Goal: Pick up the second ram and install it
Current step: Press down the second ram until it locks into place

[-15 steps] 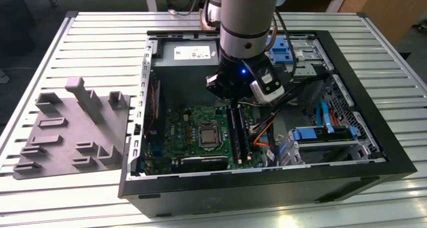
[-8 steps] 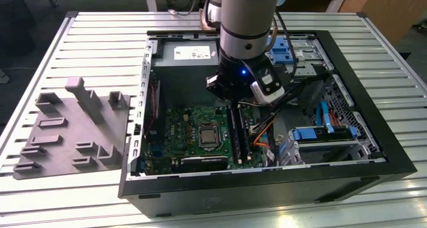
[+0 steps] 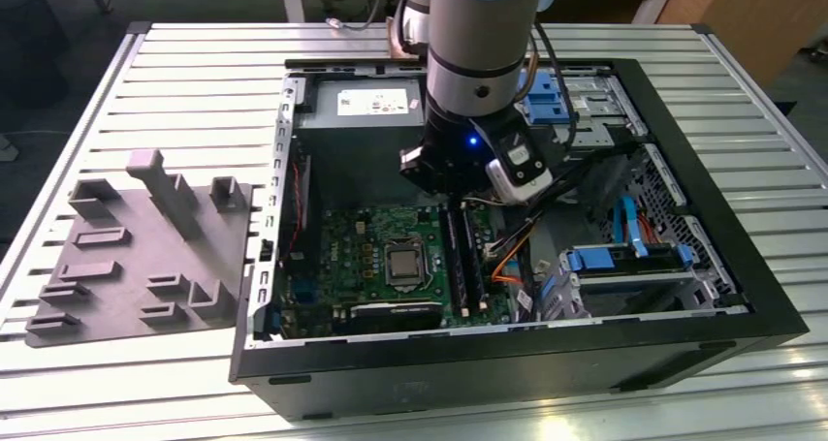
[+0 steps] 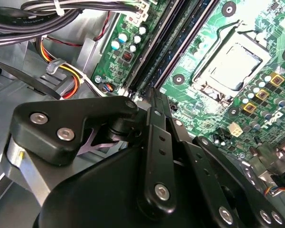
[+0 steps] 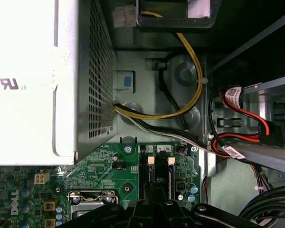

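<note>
"While the gripper (image 4: 152, 97) hovered at the slots (image 4: 154, 52), where was the ram (image 4: 176, 42)?"

"As I read it, down between the black rails already: a dark green strip along a slot, in the second wrist view. I couldn't tell which strip was the second stick, nor whether it was fully home."

"And the jaws?"

"The fingers (image 4: 154, 123) were drawn together with no board visible between them. The tip stood right over the slots' far end in the exterior view, touching or just above; I couldn't say which."

"So how should that step have been done well?"

"My judgement: push straight down, not at a slant, and do each end of the stick in turn so it seats level and the latches (image 5: 151, 161) snap in. The cables (image 4: 66, 78) beside the slot end needed to be kept clear of the linkage too."

"Count things for me."

"One gripper. Two white latches in the first wrist view, one per slot, so two slots there. One socket (image 3: 405, 265) beside the slots on the board (image 3: 356, 257). One case (image 3: 518, 363) around it all, and one grey tray (image 3: 136, 257) on the table (image 3: 194, 73), well apart, at the exterior view's left."
</note>
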You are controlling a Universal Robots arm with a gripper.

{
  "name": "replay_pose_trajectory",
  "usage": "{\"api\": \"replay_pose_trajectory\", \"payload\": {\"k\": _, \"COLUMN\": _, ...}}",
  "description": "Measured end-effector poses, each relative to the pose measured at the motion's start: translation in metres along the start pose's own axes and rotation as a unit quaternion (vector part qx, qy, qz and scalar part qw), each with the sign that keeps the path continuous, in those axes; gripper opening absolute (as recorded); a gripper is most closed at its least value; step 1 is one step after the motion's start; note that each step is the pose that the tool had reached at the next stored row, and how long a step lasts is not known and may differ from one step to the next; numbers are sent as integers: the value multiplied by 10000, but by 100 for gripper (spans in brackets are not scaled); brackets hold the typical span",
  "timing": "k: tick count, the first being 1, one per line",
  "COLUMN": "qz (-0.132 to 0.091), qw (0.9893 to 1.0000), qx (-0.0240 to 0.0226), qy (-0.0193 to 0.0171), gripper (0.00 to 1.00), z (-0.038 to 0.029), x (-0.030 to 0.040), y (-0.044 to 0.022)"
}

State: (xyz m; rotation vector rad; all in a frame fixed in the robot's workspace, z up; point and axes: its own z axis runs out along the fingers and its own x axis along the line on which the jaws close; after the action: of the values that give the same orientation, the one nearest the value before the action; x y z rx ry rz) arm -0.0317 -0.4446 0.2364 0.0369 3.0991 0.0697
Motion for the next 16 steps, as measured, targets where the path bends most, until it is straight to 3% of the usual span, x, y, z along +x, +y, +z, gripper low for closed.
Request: {"api": "replay_pose_trajectory", "payload": {"k": 16, "qz": 0, "qw": 10000, "qx": 0, "qy": 0, "gripper": 11, "z": -2, "x": -1, "y": -40}}
